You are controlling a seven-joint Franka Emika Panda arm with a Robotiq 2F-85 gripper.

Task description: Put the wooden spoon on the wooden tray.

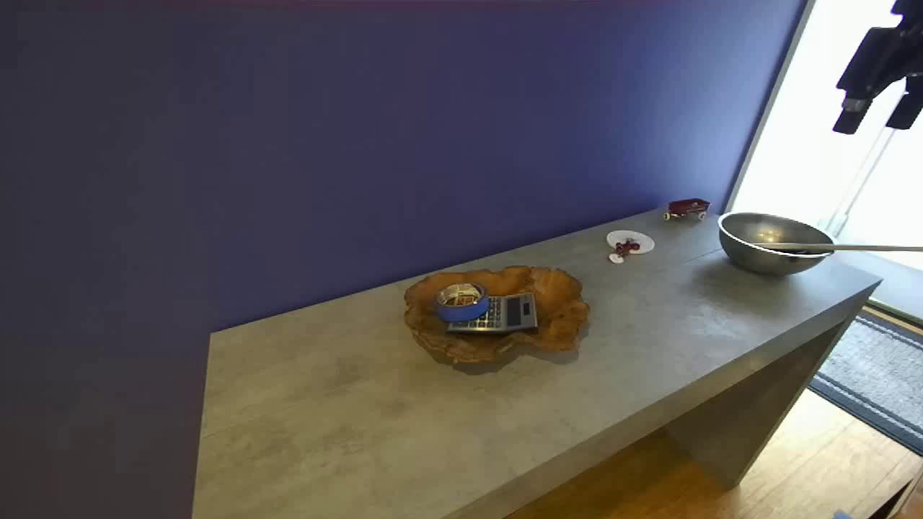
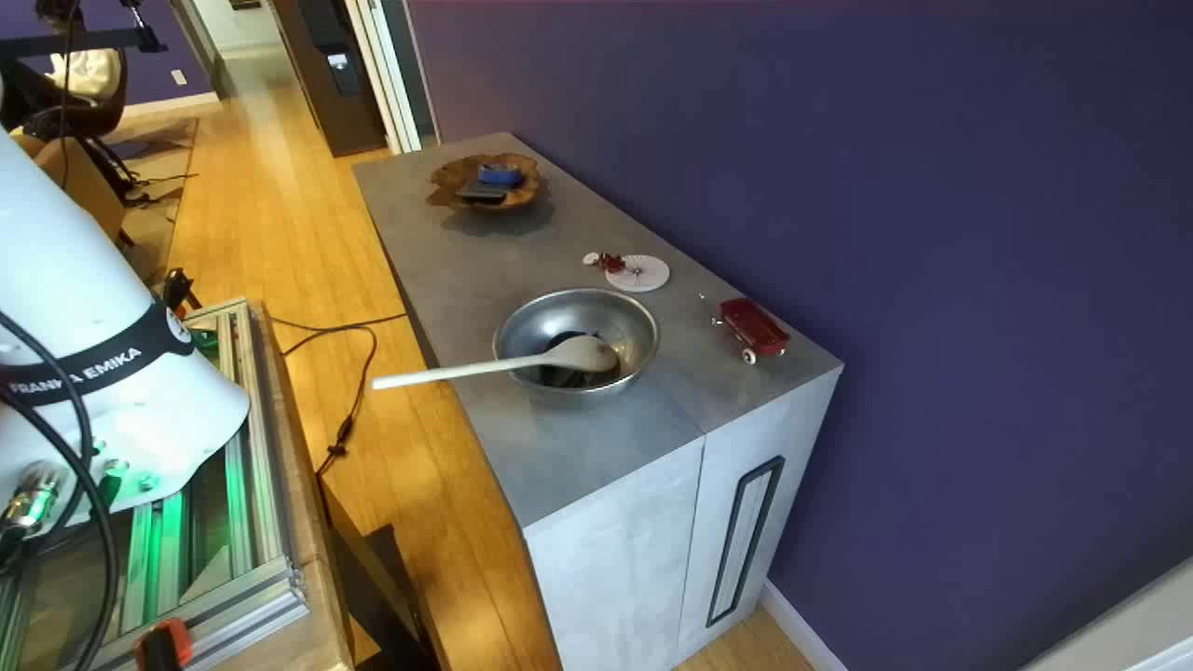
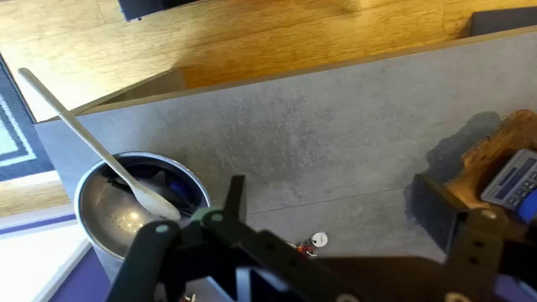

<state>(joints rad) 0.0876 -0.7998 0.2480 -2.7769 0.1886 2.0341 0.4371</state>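
The pale wooden spoon rests in the steel bowl, its handle leaning over the rim and sticking out past the counter's front edge. It shows whole in the wrist view. The glossy amber wooden tray stands further along the counter, also in an exterior view; the wrist view shows only part of it. It holds a calculator and a blue tape roll. My gripper is high above the bowl end of the counter, apart from everything. In the wrist view its jaws are wide open and empty.
The steel bowl holds dark items under the spoon. A white disc with a small red toy and a red toy wagon stand near the wall. The calculator and tape roll lie in the tray. The purple wall runs behind.
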